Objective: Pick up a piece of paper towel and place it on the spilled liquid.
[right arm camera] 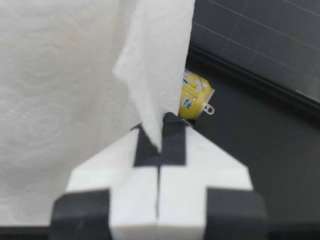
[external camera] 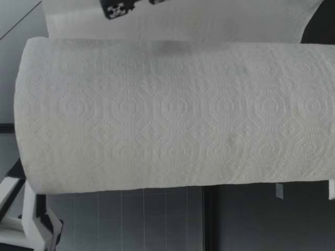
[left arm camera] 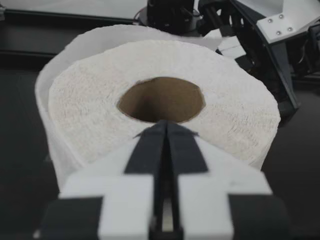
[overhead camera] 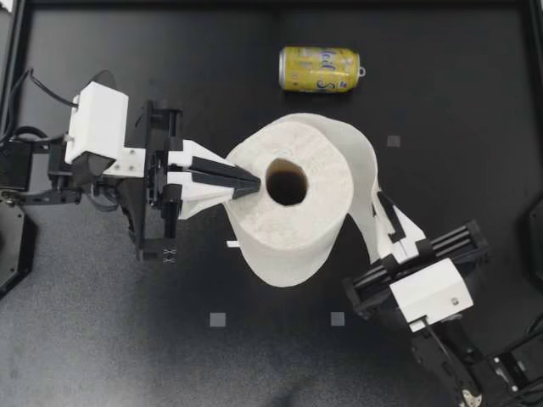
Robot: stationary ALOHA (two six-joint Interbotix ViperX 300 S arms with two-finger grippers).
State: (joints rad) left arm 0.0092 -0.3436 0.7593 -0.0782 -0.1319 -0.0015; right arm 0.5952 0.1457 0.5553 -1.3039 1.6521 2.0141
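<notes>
My left gripper (overhead camera: pixel 252 180), fingers pressed together, touches the core's 9 o'clock rim on the paper towel roll (overhead camera: pixel 297 229) standing mid-table, a yellow can (overhead camera: pixel 319 69) at its 12 o'clock, while my right gripper (overhead camera: pixel 381 200) pinches the loose sheet (overhead camera: pixel 362 157) at 3 o'clock.

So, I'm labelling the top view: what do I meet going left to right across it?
My left gripper → paper towel roll → my right gripper, pinching the roll's loose sheet. The can overlaps the roll, so it is left out.
</notes>
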